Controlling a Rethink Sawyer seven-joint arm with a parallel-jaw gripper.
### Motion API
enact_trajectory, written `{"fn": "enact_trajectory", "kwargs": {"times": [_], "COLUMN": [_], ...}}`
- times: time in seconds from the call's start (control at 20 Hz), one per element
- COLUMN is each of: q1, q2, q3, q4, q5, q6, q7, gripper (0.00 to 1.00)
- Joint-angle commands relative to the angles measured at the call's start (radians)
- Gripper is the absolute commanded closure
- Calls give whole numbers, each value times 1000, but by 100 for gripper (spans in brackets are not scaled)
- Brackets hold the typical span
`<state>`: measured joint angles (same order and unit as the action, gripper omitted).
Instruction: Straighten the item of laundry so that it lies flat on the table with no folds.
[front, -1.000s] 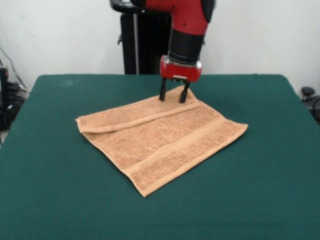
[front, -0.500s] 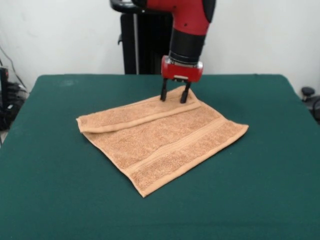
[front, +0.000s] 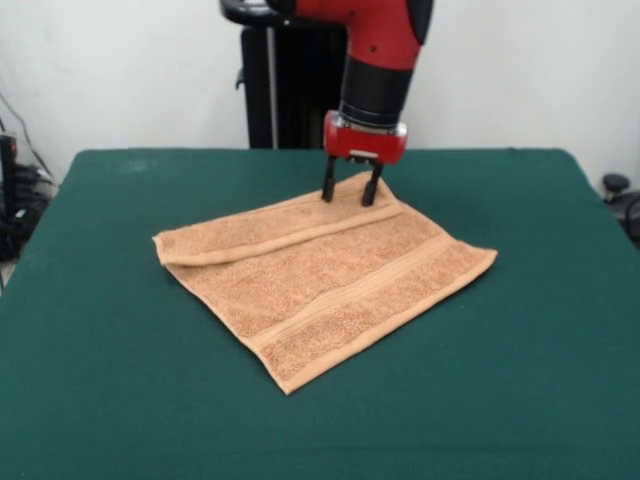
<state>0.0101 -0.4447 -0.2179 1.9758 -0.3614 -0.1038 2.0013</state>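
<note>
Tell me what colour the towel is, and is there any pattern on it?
Orange-tan terry towel with a woven band stripe near one edge; front view shows it.

Behind everything you've got a plain white wall (front: 130, 70), evenly lit, no windows showing. At the far left edge you see dark cables (front: 20, 190) and some black equipment (front: 8, 150) hanging low beside the wall. At the far right edge there's a small black knob-like object (front: 616, 184) with more dark gear (front: 632, 215) below it, too small to identify. A strip of pale floor (front: 5, 272) shows at lower left.
</note>
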Motion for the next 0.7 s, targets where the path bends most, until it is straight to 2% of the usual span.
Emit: {"fn": "enact_trajectory", "kwargs": {"times": [0.05,0.7], "q1": [28,28], "q2": [62,62], "q3": [81,76], "q4": [-52,-51], "q5": [60,62], "q6": [13,18], "q7": [140,141], "gripper": [0,0]}}
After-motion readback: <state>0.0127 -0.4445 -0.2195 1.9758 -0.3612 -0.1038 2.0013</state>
